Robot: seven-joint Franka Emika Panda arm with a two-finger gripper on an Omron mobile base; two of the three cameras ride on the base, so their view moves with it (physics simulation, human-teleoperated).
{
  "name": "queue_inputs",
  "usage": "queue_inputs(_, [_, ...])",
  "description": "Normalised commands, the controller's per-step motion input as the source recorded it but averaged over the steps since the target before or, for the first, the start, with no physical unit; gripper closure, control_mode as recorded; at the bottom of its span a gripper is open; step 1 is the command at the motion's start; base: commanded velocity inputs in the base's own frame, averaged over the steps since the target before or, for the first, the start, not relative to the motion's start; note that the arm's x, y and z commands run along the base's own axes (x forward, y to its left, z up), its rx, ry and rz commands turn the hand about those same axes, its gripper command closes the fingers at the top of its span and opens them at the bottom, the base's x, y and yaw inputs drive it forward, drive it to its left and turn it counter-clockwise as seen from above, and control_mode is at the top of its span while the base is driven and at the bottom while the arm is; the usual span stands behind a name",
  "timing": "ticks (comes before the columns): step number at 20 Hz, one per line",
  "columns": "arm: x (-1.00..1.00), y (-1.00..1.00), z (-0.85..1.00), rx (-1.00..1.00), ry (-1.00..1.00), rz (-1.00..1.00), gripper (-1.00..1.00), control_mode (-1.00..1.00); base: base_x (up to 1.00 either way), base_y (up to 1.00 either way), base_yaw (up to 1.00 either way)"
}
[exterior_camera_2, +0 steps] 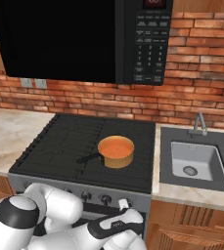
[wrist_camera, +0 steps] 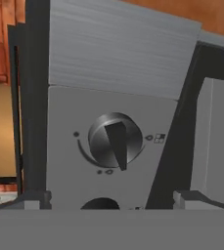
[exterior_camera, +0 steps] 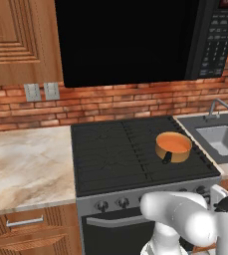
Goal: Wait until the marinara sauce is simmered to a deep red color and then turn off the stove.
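The marinara sauce (exterior_camera: 173, 143) (exterior_camera_2: 116, 148) is a smooth orange disc inside a small copper saucepan (exterior_camera: 174, 150) (exterior_camera_2: 117, 155). The pan sits on the right front part of the stove (exterior_camera: 115, 154) (exterior_camera_2: 69, 141), its dark handle pointing toward the front. In the hand view a round dark knob (wrist_camera: 115, 140) on the steel front panel (wrist_camera: 64, 146) fills the middle, its pointer aimed down and slightly right. My gripper (wrist_camera: 113, 200) is open and faces this knob from close by, one fingertip at each side, nothing between them. The hand hangs low before the right end of the stove front.
A black microwave (exterior_camera: 135, 40) (exterior_camera_2: 84, 39) hangs above the cooktop. A steel sink (exterior_camera: 222, 139) (exterior_camera_2: 194, 161) with a faucet lies to the right, a marble counter (exterior_camera: 26, 164) to the left. More knobs (exterior_camera: 123, 202) (exterior_camera_2: 105, 198) line the front panel above the oven door.
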Motion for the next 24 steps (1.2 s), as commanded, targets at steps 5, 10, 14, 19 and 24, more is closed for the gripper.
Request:
queue_inputs(5, [0.05, 0.0, 0.0, 0.0, 0.0, -0.01, -1.0, -1.0, 0.0, 0.0, 0.0])
queue_inputs(10, [0.1, -0.02, -0.01, 0.0, 0.0, -0.02, -1.0, -1.0, 0.0, 0.0, 0.0])
queue_inputs(14, [0.16, -0.05, -0.02, 0.0, 0.0, -0.01, -1.0, -1.0, 0.0, 0.0, 0.0])
queue_inputs(19, [0.19, -0.07, -0.02, 0.0, 0.0, 0.0, -1.0, -1.0, 0.0, 0.0, 0.0])
queue_inputs(24, [0.07, -0.13, -0.1, 0.0, 0.0, 0.0, -1.0, -1.0, 0.0, 0.0, 0.0])
